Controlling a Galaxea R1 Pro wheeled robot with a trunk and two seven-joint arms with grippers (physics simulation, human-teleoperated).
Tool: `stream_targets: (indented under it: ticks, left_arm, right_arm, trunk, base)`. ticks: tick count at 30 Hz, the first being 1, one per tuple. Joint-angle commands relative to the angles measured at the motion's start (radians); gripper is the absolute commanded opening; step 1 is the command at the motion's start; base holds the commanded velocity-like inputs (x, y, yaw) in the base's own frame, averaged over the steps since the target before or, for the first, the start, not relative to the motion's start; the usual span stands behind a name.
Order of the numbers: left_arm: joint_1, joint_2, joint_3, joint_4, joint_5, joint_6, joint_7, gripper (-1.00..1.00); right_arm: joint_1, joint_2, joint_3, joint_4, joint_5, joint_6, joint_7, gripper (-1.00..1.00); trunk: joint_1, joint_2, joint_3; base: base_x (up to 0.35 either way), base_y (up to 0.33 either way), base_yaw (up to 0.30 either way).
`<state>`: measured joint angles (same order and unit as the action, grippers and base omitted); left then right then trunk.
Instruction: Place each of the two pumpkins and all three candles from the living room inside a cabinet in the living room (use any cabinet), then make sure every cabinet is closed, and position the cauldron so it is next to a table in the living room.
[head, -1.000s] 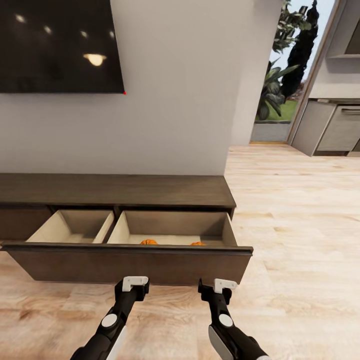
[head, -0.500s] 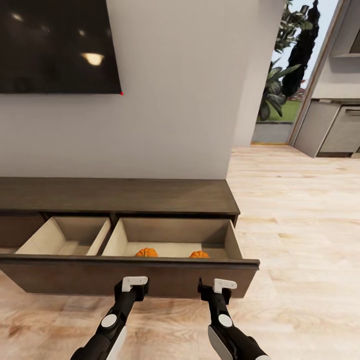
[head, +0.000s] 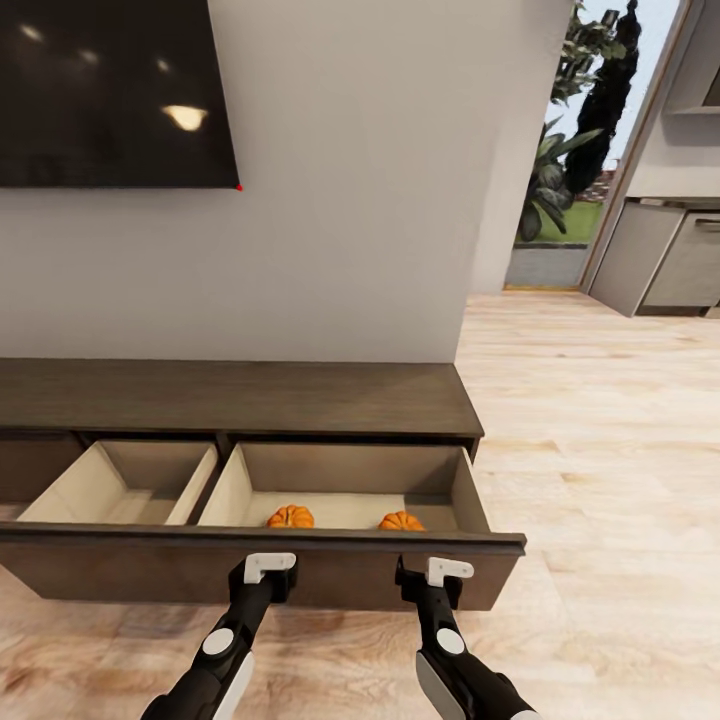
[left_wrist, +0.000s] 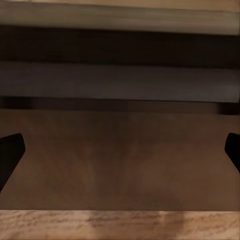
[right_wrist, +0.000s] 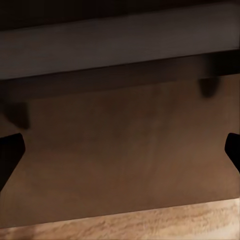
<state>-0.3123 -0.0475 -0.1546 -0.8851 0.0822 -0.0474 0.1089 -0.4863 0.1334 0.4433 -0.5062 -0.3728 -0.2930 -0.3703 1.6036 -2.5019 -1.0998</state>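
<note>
Tools first: the left tool (head: 271, 568) and the right tool (head: 432, 573) hang side by side just in front of the pulled-out drawer front (head: 250, 578), each spread wide and gripping nothing, dark fingertips (left_wrist: 10, 152) sitting at the far edges of both wrist views. Those wrist cameras give the plain brown drawer panel (right_wrist: 125, 155) up close, with a strip of pale wood floor (left_wrist: 120, 225) beneath it, and that panel blocks any look inside. From the head camera the interior does show: the long dark cabinet (head: 230, 395) stands against the white wall, its wide drawer drawn out, pale beige lining, two compartments split by a divider. Both pumpkins (head: 290, 517) rest in the compartment nearer the right arm, well apart from each other, close behind the drawer front. Above, a black TV screen (head: 110, 90) hangs on the wall; off past the right arm, a doorway opens onto greenery (head: 560, 170).
</note>
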Motion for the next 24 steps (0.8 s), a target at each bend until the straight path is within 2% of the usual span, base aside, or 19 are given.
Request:
stream_targets:
  ticks: [1,13,24]
  left_arm:
    - [0.000,0.000,0.000,0.000,0.000,0.000,0.000,1.00]
    - [0.000,0.001,0.000,0.000,0.000,0.000,0.000,1.00]
    - [0.000,0.001,0.000,0.003,0.001,-0.033,0.000,1.00]
  right_arm:
    - [0.000,-0.001,0.000,0.000,0.000,0.000,0.000,1.00]
    - [0.000,-0.001,0.000,0.000,0.000,0.000,0.000,1.00]
    - [0.000,-0.002,0.000,0.000,0.000,0.000,0.001,1.00]
  trunk:
    - [0.000,0.000,0.000]
    - [0.000,0.000,0.000]
    - [0.000,0.000,0.000]
  base:
    - [0.022,0.000,0.000]
    - [0.018,0.000,0.000]
    - [0.004,0.000,0.000]
